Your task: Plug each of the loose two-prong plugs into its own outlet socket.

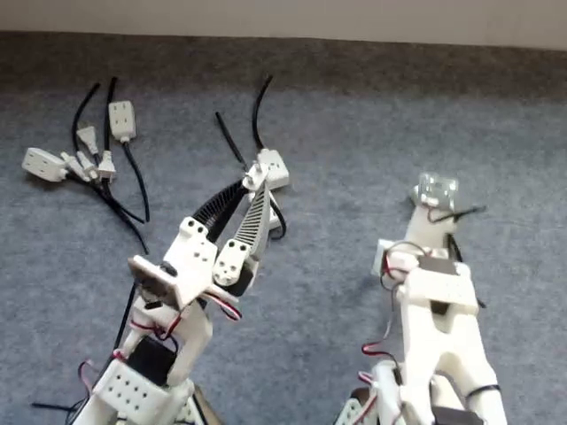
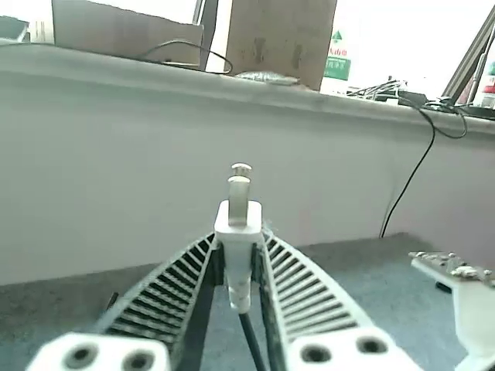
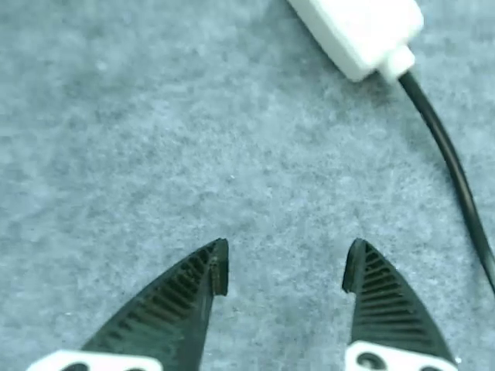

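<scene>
Left hand (image 2: 238, 241) clamps the plug (image 2: 238, 212), prongs forward, high above the table.
Risk: misaligned prongs could shove the unheld socket across the surface (image 1: 354, 133); the right hand (image 3: 286, 267) is partly open, gripping nothing.

Soft, even daylight is falling across the grey table (image 1: 372, 124) in the high view, and only faint, diffuse shadows are gathering beside the black cords (image 1: 118, 205). In the left wrist view strong backlight is pouring in through the window (image 2: 402, 31) above the wall (image 2: 116, 154) — the panes are glaring out to white, while the plug (image 2: 238, 222) is standing bright against the shaded wall. In the right wrist view flat light is lying on the table, with a thin shadow hugging the cable (image 3: 452, 166).
</scene>
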`<state>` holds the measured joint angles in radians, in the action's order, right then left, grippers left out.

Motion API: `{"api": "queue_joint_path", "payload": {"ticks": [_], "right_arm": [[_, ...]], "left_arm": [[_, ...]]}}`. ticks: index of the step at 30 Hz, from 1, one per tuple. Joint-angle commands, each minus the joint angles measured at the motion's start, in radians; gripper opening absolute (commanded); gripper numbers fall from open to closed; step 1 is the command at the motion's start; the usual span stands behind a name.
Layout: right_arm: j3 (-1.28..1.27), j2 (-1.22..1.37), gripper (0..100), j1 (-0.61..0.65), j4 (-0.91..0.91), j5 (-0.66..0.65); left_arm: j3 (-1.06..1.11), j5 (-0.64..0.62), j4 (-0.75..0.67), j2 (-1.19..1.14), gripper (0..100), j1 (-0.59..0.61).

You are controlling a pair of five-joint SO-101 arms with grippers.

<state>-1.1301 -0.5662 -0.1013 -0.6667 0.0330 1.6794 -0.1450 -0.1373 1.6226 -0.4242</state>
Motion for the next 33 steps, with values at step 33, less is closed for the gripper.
{"api": "queue_joint_path", "payload": {"ticks": [33], "right_arm": [[1.311, -0.021, 0.8, 1.000, -0.866, -0.348]], "left_arm": [[0.025, -0.009, 0.044, 0.012, 1, -0.064]]}}
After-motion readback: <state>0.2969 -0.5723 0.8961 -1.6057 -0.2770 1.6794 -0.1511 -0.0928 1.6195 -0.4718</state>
